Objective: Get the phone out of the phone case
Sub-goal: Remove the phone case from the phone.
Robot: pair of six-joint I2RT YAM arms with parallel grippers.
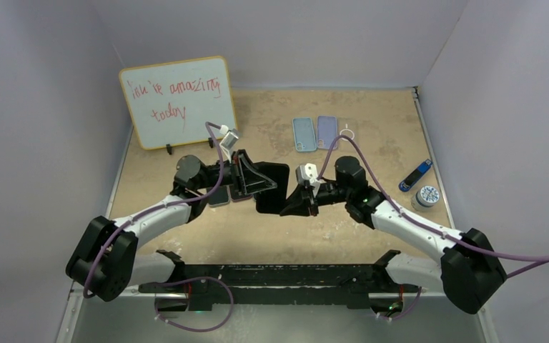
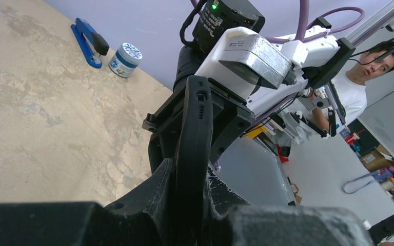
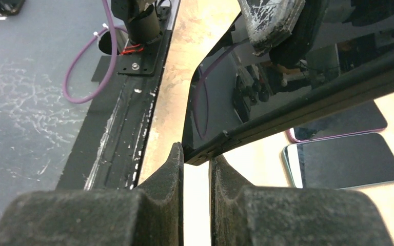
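A black phone case (image 1: 271,187) with the phone's glossy screen (image 3: 246,97) still seated in it hangs above the table's middle, between both arms. My left gripper (image 1: 256,182) is shut on one long edge, and in the left wrist view the case's black rim (image 2: 194,133) runs up between the fingers of the left gripper (image 2: 192,179). My right gripper (image 1: 291,206) comes from the right. In the right wrist view the right gripper (image 3: 197,154) is shut on the case's lower corner (image 3: 205,152), one fingertip on each side.
A whiteboard (image 1: 177,100) stands at the back left. A light blue case (image 1: 304,133) and a purple case (image 1: 327,131) lie at the back centre. A blue tool (image 1: 414,175) and a round tin (image 1: 427,196) sit at the right. Two bare phones (image 3: 338,161) lie left of the held case.
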